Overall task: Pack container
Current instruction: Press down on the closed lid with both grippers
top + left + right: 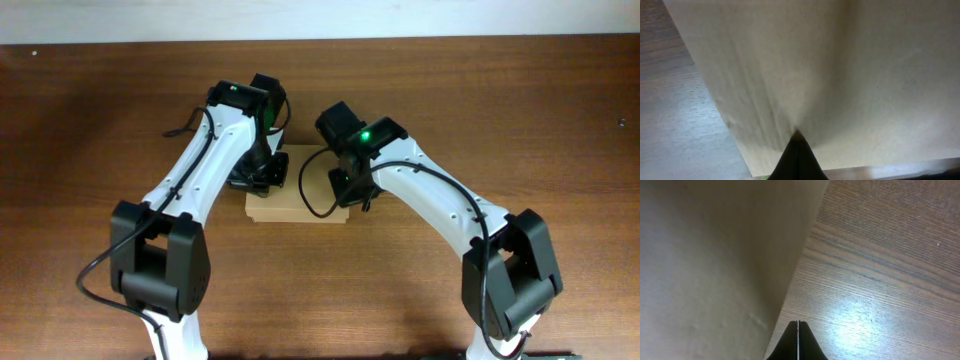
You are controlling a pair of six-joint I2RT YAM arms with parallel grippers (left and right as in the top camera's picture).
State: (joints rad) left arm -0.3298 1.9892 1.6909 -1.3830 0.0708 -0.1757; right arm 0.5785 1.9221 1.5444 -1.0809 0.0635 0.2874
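Observation:
The container (300, 197) is a plain brown cardboard box in the middle of the table, its top flat, partly covered by both arms. My left gripper (262, 176) is over the box's left end. In the left wrist view it (797, 135) is shut, tips against the cardboard (850, 70), holding nothing. My right gripper (350, 188) is at the box's right end. In the right wrist view it (798, 323) is shut and empty, right beside the box's edge (705, 270), over bare wood.
The box lies on a dark wooden table (100, 120) whose far edge (320, 40) meets a pale strip at the top of the overhead view. Both arm bases stand at the near edge, left (160, 265) and right (510, 270).

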